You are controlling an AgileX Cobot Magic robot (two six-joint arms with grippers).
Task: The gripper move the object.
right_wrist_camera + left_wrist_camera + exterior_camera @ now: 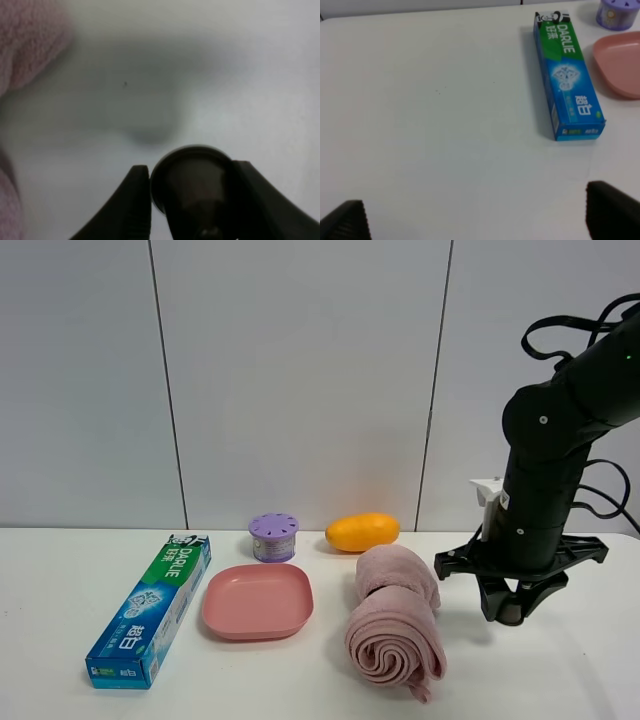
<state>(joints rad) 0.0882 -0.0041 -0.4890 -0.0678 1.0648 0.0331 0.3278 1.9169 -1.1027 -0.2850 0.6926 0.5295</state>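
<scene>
My right gripper (pixel 511 611) hangs low over the table just right of the rolled pink towel (pixel 394 626). In the right wrist view the gripper (pixel 192 200) is shut on the object (pixel 191 185), a small dark capsule with a flared rim, held between the two black fingers (pixel 135 205) a little above the white table, with a soft shadow under it. The object is barely visible in the high view. My left gripper (pixel 480 215) is open and empty over bare table, its two fingertips (pixel 612 210) wide apart. The left arm is out of the high view.
A blue-green toothpaste box (pixel 152 608) lies at the left, also in the left wrist view (pixel 567 75). A pink plate (pixel 258 600), a purple round container (pixel 273 536) with a holed lid and an orange mango (pixel 362 532) sit mid-table.
</scene>
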